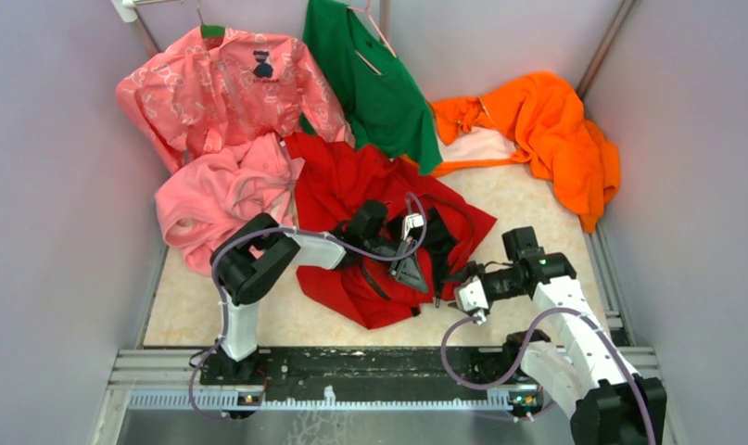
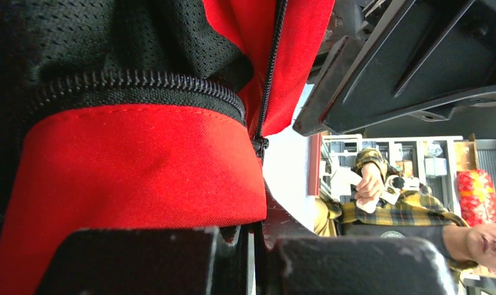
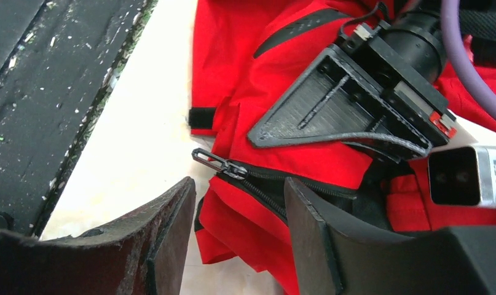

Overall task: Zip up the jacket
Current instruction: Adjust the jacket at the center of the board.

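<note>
The left gripper (image 2: 251, 246) is pinching the jacket (image 3: 245, 61) tight. The right gripper (image 3: 239, 190) is standing open; the pull (image 3: 209, 161) is lying just ahead, so it should close squarely there.

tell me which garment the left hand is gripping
The bright red jacket with the dark zipper, in the middle; the left hand is shut on it. Pink fleece, pink shirt, green shirt and orange garment lie untouched.

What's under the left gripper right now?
The red jacket: the left gripper pinches its hem beside the zipper. The table beneath is hidden by fabric.
</note>
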Robot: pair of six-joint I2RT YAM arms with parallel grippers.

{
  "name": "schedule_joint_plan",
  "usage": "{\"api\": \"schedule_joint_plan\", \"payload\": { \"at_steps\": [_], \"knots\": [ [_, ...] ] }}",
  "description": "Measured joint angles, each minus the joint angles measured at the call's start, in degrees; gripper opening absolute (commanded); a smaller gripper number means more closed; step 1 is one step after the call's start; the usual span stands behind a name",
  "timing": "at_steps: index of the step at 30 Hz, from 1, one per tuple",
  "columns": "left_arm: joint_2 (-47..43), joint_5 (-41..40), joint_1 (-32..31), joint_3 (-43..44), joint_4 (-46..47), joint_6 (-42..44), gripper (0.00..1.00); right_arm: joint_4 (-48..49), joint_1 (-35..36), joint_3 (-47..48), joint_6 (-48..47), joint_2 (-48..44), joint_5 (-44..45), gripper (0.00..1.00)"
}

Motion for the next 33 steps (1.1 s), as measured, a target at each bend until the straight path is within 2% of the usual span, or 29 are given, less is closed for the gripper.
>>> {"api": "schedule_joint_plan", "payload": {
  "at_steps": [5, 9, 20, 33],
  "knots": [
    [1.7, 2.4, 0.0, 0.2, 3.1, -2.6, 0.0, 0.1, 1.3, -2.1, -5.2, 0.0, 0.9, 0.68],
    [3.2, 4.1, 0.0, 0.2, 7.0, -5.4, 0.0, 0.2, 1.8, -4.5, -8.8, -0.1, 1.8, 0.71],
    [7.8, 9.1, 0.0, 0.2, 20.6, -15.5, 0.0, 3.5, 3.0, -5.4, -11.2, -0.8, 1.6, 0.71],
    [9.5, 11.0, 0.0, 0.2, 28.6, -22.0, 0.0, 8.9, 4.8, -8.0, -11.4, -1.0, 0.9, 0.7]
  ]
}}
